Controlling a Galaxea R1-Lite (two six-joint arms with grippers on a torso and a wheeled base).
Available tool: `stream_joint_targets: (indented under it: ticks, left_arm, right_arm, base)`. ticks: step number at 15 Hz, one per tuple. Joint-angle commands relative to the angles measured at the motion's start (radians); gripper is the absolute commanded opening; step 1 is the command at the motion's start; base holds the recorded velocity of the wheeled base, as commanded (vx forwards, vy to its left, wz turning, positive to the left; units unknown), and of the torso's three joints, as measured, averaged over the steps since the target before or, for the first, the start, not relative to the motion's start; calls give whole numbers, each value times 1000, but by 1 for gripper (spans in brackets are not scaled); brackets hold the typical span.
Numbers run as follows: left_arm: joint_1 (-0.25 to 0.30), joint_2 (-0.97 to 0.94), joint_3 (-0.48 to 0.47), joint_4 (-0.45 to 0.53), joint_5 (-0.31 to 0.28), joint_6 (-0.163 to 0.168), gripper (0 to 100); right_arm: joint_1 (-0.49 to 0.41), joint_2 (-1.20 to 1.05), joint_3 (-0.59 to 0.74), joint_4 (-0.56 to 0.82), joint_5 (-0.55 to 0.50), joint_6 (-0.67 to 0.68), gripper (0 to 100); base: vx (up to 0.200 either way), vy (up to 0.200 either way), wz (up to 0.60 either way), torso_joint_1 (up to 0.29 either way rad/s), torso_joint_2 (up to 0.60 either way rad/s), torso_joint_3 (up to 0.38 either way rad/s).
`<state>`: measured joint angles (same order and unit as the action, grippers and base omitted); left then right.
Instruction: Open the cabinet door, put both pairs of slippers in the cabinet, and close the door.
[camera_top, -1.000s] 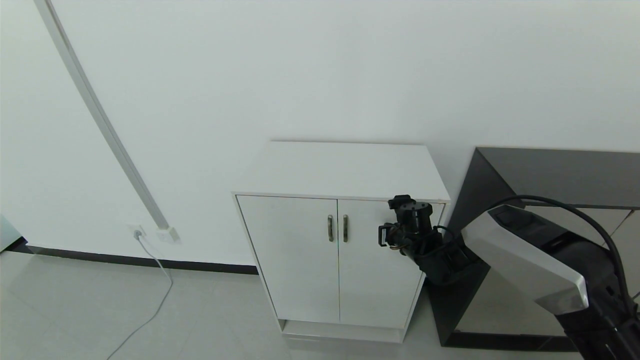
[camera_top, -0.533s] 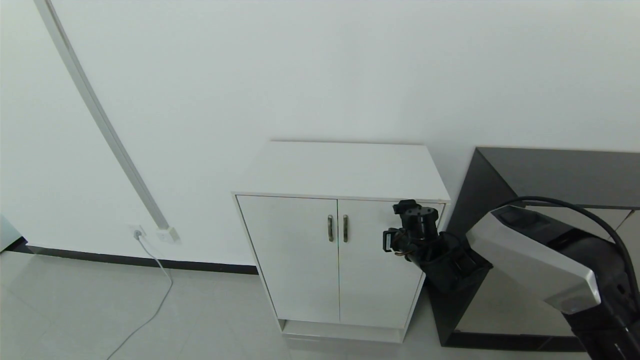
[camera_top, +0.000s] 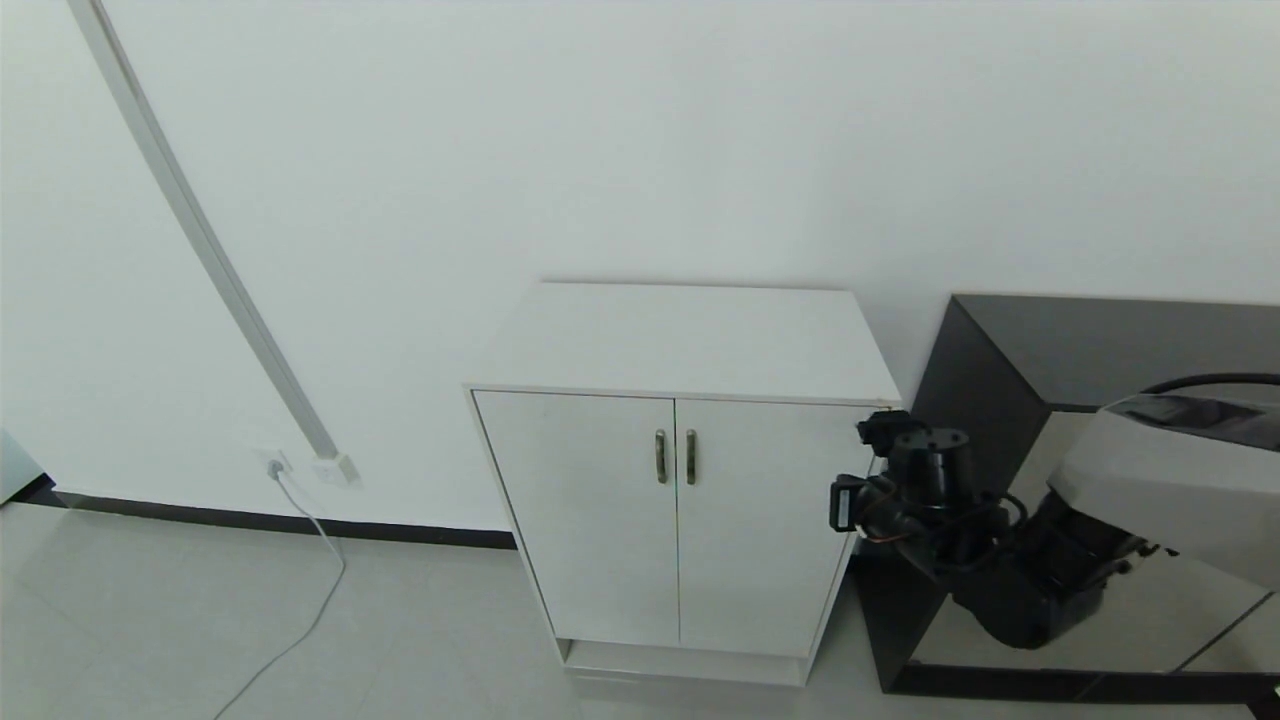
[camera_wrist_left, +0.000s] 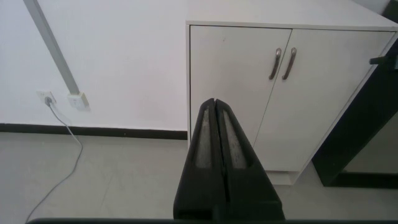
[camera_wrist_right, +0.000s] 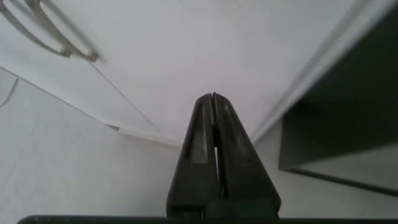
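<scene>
The cabinet (camera_top: 600, 520) is a plain white unit with a flat top, standing on the grey floor (camera_top: 150, 620) against the white wall (camera_top: 600, 150). Both doors are shut flush, meeting at a thin centre seam. Two slim metal handles (camera_top: 660, 456) sit upright on either side of that seam, high on the doors. A recessed plinth runs along the bottom.

The right jaws hang beside the cabinet's right edge (just in front of the black glossy unit (camera_top: 980, 360) next to it), fingers (camera_wrist_right: 202, 143) pressed together on nothing. The left jaws are likewise closed and empty, fingers (camera_wrist_left: 205, 143) flat against each other, held back from the cabinet's front.

A grey cable (camera_top: 320, 560) trails from a wall socket (camera_top: 272, 464) to the cabinet's left.
</scene>
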<state>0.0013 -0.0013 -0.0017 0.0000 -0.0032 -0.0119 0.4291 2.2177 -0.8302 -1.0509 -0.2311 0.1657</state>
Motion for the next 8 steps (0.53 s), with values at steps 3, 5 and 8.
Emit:
stream_joint_targets:
  ticks: [3, 5, 8]
  left_arm:
    - [0, 1, 0, 2, 0, 1, 0]
    - [0, 1, 0, 0, -1, 1, 0]
    - [0, 1, 0, 0, -1, 1, 0]
  right_arm:
    - [-165, -352, 401, -60, -70, -3, 0]
    - [-230, -461, 525, -60, -82, -9, 0]
    - [-265, -589, 686, -60, -82, -32, 0]
  base:
    - [0, 0, 0, 0, 0, 0]
    - [0, 0, 0, 0, 0, 0]
    - [0, 0, 0, 0, 0, 0]
